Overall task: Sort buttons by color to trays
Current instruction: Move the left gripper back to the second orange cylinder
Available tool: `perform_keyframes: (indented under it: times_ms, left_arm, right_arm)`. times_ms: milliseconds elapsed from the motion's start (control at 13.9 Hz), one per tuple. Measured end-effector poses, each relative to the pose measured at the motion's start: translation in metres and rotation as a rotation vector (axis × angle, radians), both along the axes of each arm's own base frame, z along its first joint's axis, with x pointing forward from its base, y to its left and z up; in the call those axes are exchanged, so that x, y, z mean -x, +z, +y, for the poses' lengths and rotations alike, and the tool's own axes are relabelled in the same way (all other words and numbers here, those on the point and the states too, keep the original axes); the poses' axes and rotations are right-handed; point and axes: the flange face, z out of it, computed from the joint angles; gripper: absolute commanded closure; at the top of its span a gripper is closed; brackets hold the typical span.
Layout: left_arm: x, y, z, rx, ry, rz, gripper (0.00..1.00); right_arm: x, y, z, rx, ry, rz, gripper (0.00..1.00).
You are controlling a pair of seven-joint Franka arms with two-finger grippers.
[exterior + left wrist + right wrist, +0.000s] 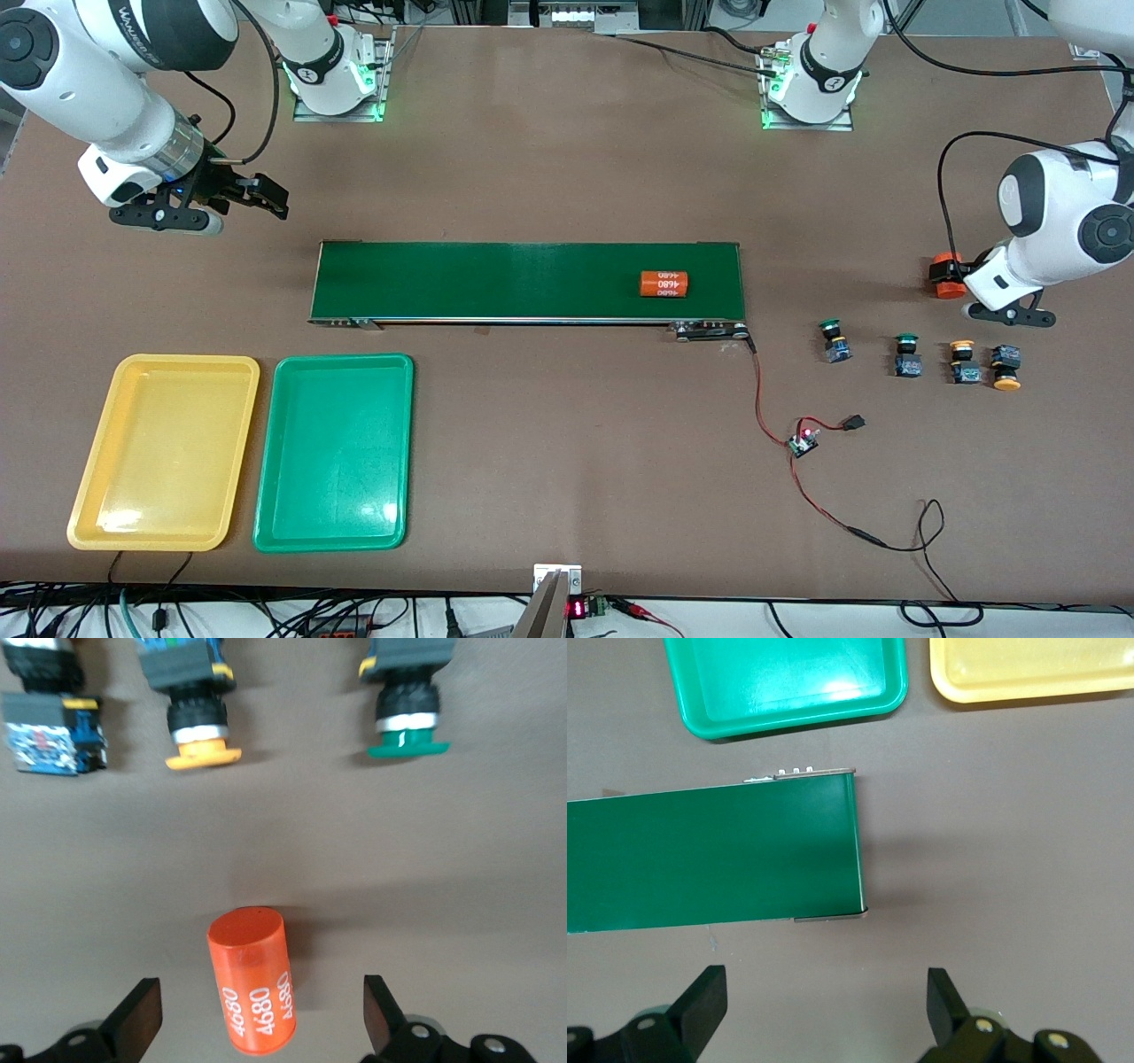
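Four buttons sit in a row near the left arm's end of the table: two green-capped (834,340) (906,354) and two yellow-capped (963,361) (1006,368). In the left wrist view I see a green-capped button (406,718) and a yellow-capped one (202,726). My left gripper (261,1017) is open, low over an orange cylinder (252,992) marked 4680, its fingers wide on either side and not touching it. The yellow tray (89,478) and green tray (275,478) lie side by side toward the right arm's end. My right gripper (824,1001) hangs open and empty above the table near the belt's end.
A long dark-green conveyor belt (496,281) crosses the middle of the table with a second orange cylinder (664,283) lying on it. A small circuit board (804,440) with red and black wires trails from the belt's end toward the front edge.
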Motion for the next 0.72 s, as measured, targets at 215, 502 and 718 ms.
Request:
perform_keyframes:
  times_ms: [215,502,718]
  left_arm:
    - [0.014,-0.039,0.017,0.008,-0.032,0.006,0.09]
    - [0.034,-0.067,0.02,0.026,-0.024,0.063,0.76]
    - [0.03,-0.058,0.021,0.022,-0.026,0.045,0.84]
  right_arm:
    - [0.0,0.0,0.0,0.0,0.0,0.0,0.0]
    - [0.0,0.0,-0.001,0.0,-0.001,0.001,0.0]
    - [0.0,0.0,-0.002,0.0,-0.004,0.001,0.0]
